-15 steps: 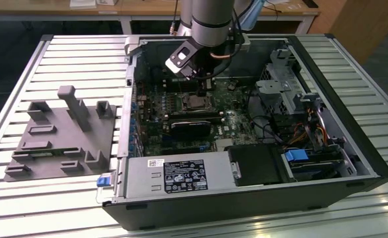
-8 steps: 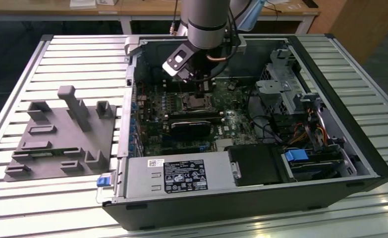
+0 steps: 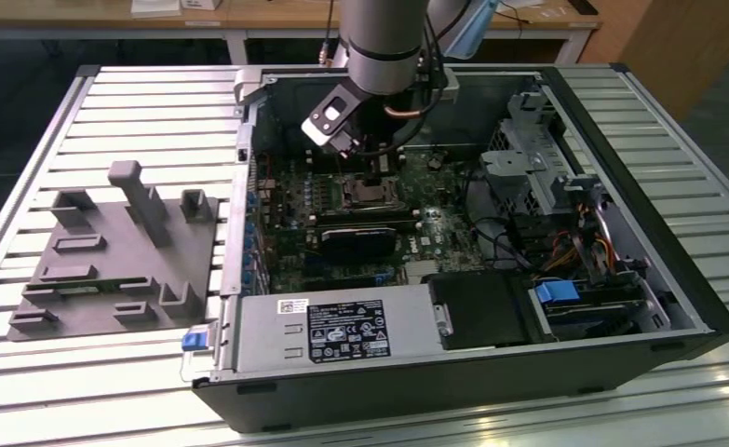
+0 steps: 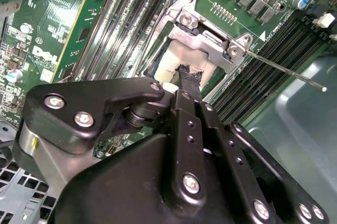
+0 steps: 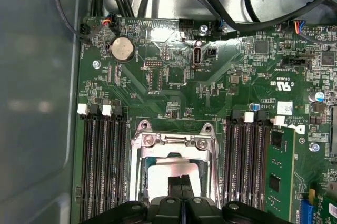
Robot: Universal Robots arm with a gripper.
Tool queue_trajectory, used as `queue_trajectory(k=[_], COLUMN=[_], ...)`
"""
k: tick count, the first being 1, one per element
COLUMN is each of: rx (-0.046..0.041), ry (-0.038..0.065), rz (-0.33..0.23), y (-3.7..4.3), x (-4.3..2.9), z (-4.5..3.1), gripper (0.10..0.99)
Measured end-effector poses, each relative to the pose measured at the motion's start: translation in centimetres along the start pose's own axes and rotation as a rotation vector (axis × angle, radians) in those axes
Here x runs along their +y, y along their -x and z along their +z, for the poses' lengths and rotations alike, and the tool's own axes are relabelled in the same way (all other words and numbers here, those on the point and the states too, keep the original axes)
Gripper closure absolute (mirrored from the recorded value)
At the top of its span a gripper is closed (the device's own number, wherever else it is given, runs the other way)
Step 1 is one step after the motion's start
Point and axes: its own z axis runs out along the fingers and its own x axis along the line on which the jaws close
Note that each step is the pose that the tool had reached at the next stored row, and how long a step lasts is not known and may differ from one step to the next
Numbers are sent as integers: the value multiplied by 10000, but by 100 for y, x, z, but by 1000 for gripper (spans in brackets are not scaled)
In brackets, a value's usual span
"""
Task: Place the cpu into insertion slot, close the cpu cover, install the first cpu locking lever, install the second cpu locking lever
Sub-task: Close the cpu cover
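Observation:
The cpu [image 5: 160,174] [image 4: 176,55] lies flat in the insertion slot [image 3: 364,194] on the green motherboard, its pale silver top showing through the window of the cpu cover [image 5: 174,140] [image 4: 210,39]. The silvery cover frame lies down around the chip. A thin metal locking lever [image 4: 284,68] sticks out from the socket's corner over the memory slots. My gripper [image 5: 181,183] [image 4: 187,72] [image 3: 383,172] is shut, its narrow black tips pressed together right over the chip's top. Whether the tips touch the chip I cannot tell.
Long black memory slots [image 5: 102,166] flank the socket on both sides. A black card [image 3: 354,244] sits nearer the power supply [image 3: 327,331]. The case walls, drive cage [image 3: 526,154] and cables [image 3: 513,242] crowd the exterior view's right. A grey fixture [image 3: 115,251] lies outside the case.

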Motion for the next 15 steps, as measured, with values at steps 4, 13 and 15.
queue_trajectory(k=[4, 13, 15], rx=[1, 1, 1], ry=[0, 1, 1], rz=[0, 0, 0], y=[0, 0, 0], x=[-3, -8, -9], z=[1, 3, 4], gripper=[973, 620, 557])
